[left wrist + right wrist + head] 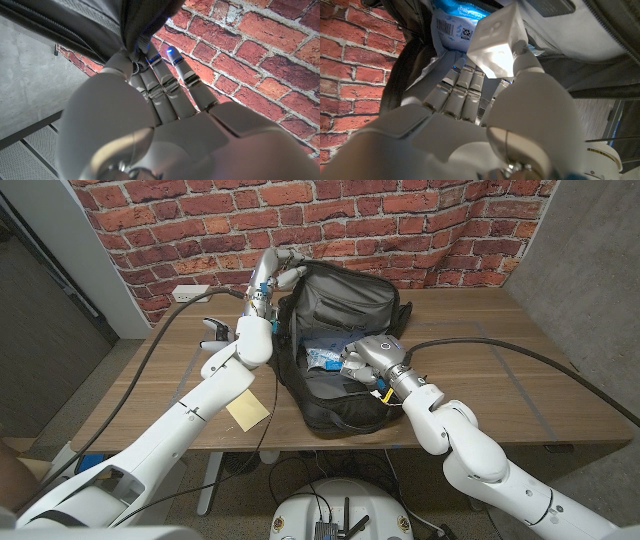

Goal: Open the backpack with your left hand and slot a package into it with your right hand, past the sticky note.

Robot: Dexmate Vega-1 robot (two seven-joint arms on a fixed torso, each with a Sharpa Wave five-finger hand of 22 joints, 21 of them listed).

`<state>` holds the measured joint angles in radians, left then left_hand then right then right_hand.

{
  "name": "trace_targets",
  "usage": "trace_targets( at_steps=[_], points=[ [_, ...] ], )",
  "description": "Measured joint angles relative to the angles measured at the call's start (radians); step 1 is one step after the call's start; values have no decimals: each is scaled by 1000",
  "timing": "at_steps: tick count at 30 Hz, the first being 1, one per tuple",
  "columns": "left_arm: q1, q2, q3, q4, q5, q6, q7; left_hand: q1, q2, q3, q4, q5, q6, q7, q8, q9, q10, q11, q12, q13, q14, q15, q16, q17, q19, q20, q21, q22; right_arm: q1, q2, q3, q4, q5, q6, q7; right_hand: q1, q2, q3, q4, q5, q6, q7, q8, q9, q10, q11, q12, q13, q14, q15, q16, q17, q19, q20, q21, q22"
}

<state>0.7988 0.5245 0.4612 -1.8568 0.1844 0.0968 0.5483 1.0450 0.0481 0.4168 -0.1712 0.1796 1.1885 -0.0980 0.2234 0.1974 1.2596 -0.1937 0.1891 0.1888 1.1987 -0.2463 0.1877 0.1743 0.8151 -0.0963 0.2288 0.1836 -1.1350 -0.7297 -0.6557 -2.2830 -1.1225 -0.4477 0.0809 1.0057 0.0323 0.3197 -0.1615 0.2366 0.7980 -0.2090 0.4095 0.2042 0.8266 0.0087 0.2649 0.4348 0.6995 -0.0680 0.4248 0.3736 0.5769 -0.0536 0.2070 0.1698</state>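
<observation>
- Head view: my left hand (272, 277) grips the raised rim of the black fabric backpack (345, 395), which lies open on the wooden table (520, 370).
- My right hand (362, 360) holds the white box-shaped package (322, 356) inside the opening.
- Yellow sticky note (248, 411) lies beside the backpack.

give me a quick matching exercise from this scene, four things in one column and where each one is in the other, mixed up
Things:
1. left hand
2. right hand
3. package
4. sticky note

Places:
A. on the bare table, left of the backpack
B. inside the open backpack, in the right hand's fingers
C. gripping the backpack's raised flap at its far left edge
D. reaching into the bag's opening

Pairs: 1-C, 2-D, 3-B, 4-A
</observation>
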Motion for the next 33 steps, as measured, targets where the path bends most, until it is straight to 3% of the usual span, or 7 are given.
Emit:
trace_targets(
  at_steps=[5, 8, 19, 23, 24, 29, 33],
  points=[
    [0, -2, 1, 0, 0, 3, 3, -1, 1, 0, 0, -2, 0, 0, 0, 0, 0, 0, 4, 0, 0, 0, 0, 0, 0, 0, 0, 0, 10, 4, -4, 10, -2, 3, 12, -3, 3, -4, 4, 0, -9, -6, -8, 0, -9, -9, -7, -1, 0, 0, -11, 0, 0, 0, -1, 0],
    [1, -3, 1, -1, 0, 5, 4, -1, 1, 0, 0, 2, -2, -2, 0, 0, 0, 0, 4, 0, 0, 0, 0, 0, 0, 0, 0, 0, 15, 6, -6, 15, -3, 3, 21, 13, 27, -8, 8, -1, -22, -7, -16, -3, -16, -16, -20, -5, -3, 1, -15, 0, 0, 0, -4, 0],
    [7, -7, 2, -10, 0, 16, 13, -1, 1, 0, 0, 2, -2, -2, 3, 1, 0, 0, 4, -1, 0, 0, 0, 0, 0, 0, 0, 0, 31, 4, -11, 20, -3, 2, 70, 11, 27, -33, 9, -8, -103, -10, -52, -2, -68, -68, -61, 2, -68, 10, -37, 7, -8, 0, -8, 0],
    [8, -7, 3, -12, 1, 18, 15, -1, 1, 0, 0, 2, -2, -2, 3, 1, 0, 0, 4, -1, 0, 0, 0, 0, 0, 0, 0, 0, 33, 2, -12, 17, -3, 2, 87, -18, 16, -40, 8, -13, -137, -11, -69, -2, -85, -85, -69, -3, -99, 11, -50, 12, -20, 2, -12, 0],
    [9, -7, 3, -13, 1, 18, 15, -1, 1, 0, 0, 2, -2, -2, 3, 1, 0, 0, 4, -1, 0, 0, 0, 0, 0, 0, 0, 0, 33, 2, -12, 17, -3, 2, 96, -22, 13, -43, 10, -17, -148, -11, -75, -2, -89, -90, -73, -3, -110, 12, -54, 14, -24, 3, -12, 0],
    [12, -7, 3, -17, 2, 21, 18, -1, 1, 0, 0, 2, -2, -2, 3, 1, 0, 0, 3, -1, 0, 0, 0, 0, 0, 0, 0, 0, 37, -3, -13, 0, -8, -4, 127, -45, -11, -64, 16, -27, -203, -12, -104, -2, -73, -167, -80, -13, -173, 18, -70, 30, -40, 3, -12, 0],
    [15, -7, 3, -20, 2, 22, 18, -1, 1, 0, 0, 2, -2, -2, 3, 1, 0, 0, 2, 0, 0, 0, 0, 0, 0, 0, 0, 0, 40, -3, -15, -7, -14, -10, 153, -54, -20, -75, 16, -34, -237, -12, -122, -2, -103, -180, -80, -17, -218, 20, -77, 42, -62, 5, -12, 0]
  ],
)
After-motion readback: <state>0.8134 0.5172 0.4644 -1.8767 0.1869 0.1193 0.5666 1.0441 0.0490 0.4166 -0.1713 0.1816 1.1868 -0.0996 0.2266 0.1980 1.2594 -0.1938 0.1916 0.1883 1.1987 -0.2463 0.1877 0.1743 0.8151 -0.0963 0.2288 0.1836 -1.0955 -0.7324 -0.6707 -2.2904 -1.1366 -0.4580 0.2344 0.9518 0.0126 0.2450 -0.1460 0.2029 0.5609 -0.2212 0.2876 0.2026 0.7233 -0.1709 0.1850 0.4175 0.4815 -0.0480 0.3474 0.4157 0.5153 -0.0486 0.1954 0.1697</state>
